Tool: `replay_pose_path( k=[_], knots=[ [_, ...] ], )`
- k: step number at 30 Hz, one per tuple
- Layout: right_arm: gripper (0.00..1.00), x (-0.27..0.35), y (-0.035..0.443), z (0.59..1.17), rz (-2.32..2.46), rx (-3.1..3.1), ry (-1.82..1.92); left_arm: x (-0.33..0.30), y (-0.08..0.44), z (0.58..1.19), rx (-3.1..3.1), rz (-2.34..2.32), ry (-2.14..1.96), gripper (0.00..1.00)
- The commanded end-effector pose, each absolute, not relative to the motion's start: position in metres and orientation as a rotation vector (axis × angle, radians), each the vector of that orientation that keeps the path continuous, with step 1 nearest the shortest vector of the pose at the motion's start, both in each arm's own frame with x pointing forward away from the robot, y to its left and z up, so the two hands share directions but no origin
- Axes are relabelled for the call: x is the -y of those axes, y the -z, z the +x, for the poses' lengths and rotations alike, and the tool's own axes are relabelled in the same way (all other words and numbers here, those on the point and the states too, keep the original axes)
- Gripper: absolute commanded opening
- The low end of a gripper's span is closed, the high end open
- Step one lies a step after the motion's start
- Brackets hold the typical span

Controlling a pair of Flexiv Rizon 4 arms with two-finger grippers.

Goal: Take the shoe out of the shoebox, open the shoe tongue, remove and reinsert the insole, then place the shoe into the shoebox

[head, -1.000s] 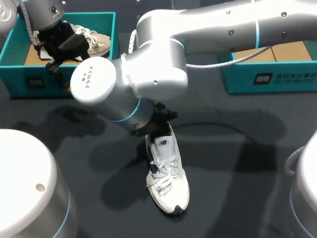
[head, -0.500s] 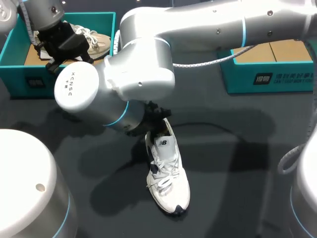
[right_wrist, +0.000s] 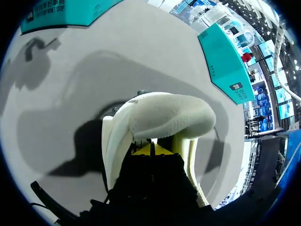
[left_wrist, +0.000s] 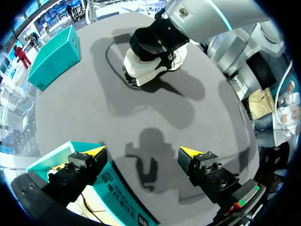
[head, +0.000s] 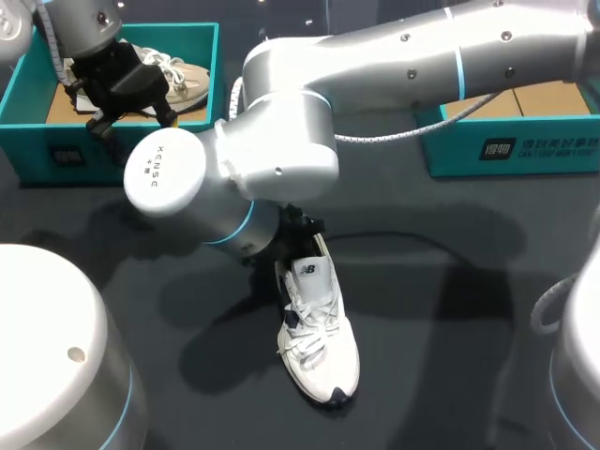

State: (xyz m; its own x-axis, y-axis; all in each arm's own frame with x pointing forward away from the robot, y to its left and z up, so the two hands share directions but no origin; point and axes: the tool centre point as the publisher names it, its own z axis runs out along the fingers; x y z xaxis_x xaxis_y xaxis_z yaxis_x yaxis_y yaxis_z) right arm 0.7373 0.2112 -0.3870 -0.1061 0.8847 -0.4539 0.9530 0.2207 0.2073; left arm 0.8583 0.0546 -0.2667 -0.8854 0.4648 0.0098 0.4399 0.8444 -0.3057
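Right gripper [right_wrist: 150, 149] sits with its yellow tips pressed together inside the heel opening of the white shoe [head: 314, 328], which lies on the table [head: 450, 309] where it was; the arm's elbow has shifted slightly right. Farther back, left gripper [left_wrist: 141, 155] hangs spread wide above the teal shoebox [head: 112, 150]

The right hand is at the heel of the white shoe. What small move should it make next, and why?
Probably a short, slow lift back from the heel, to test whether the insole comes. The right hand sits in the white shoe's heel opening; whether it grips anything is hidden. The shoe lies unheld on the table.
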Motion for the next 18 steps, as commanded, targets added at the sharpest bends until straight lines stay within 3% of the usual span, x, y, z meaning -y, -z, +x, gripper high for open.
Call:
replay_pose_path(
  k=[1,8,18],
  knots=[
    [0.0,-0.216,0.369,0.73,1.755,-1.921,0.118,-0.055,0.267,0.859,2.935,-0.723,-0.453,1.0],
    [0.0,-0.221,0.349,0.736,1.736,-1.925,-0.018,-0.055,0.267,0.859,2.935,-0.723,-0.453,1.0],
    [0.0,-0.214,0.367,0.746,1.715,-1.933,-0.218,-0.055,0.267,0.859,2.935,-0.723,-0.453,1.0]
  ],
)
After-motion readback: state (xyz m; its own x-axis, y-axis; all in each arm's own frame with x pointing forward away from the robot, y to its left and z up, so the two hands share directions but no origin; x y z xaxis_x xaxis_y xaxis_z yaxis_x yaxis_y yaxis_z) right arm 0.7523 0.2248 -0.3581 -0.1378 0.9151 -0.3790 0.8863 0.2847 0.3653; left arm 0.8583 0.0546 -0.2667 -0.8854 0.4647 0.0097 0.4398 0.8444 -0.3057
